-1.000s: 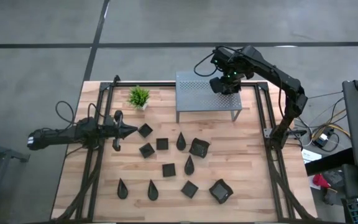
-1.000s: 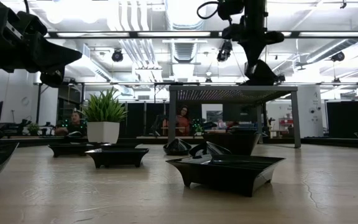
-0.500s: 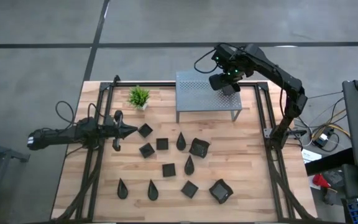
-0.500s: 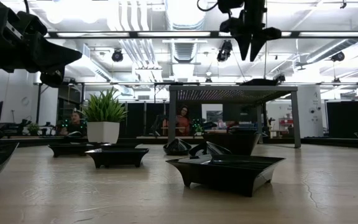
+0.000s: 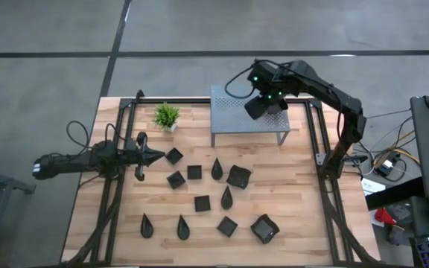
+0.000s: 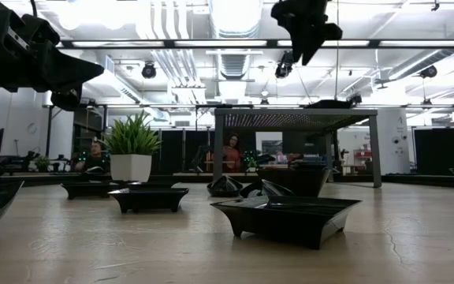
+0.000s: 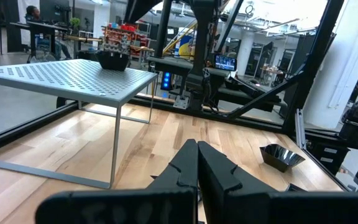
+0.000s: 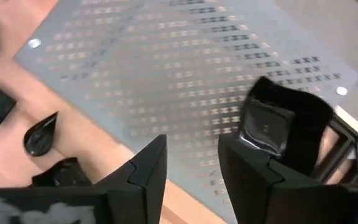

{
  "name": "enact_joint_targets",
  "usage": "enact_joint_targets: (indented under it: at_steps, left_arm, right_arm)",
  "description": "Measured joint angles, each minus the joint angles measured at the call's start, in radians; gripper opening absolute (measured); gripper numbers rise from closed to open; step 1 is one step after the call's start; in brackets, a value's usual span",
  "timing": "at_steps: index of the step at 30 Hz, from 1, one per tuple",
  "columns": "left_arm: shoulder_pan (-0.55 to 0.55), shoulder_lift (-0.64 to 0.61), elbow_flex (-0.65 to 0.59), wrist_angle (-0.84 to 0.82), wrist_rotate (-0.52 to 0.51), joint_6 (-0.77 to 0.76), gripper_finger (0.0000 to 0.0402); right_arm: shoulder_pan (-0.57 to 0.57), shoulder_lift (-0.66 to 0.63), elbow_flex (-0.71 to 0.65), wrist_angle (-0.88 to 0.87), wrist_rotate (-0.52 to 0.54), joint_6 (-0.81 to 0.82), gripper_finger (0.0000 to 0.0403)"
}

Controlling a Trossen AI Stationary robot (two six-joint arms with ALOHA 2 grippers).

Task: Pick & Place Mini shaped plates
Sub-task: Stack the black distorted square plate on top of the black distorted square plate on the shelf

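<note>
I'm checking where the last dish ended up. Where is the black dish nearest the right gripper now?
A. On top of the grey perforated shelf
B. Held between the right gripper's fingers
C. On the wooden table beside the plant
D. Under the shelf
A: the right wrist view shows the black dish resting on the perforated shelf, with the right gripper open, empty and apart from it.

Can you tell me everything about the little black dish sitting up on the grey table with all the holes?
The black dish is small, square and shiny, with raised edges and a glossy inside that catches the light. It sits upright on the grey shelf with holes, near one of its corners, resting on the metal top alone. Nothing holds it: the right gripper hangs above the shelf, open and empty. From the left wrist view it looks like a low dark bowl.
</note>
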Motion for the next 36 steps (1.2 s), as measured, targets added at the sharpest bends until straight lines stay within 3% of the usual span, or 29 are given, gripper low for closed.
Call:
enact_joint_targets:
  at_steps: [36]
  left_arm:
    - [-0.001,0.0,0.0,0.0,0.0,0.0,0.0005]
  right_arm:
    - [0.378,0.0,-0.002,0.111,0.003,0.054,0.0129]
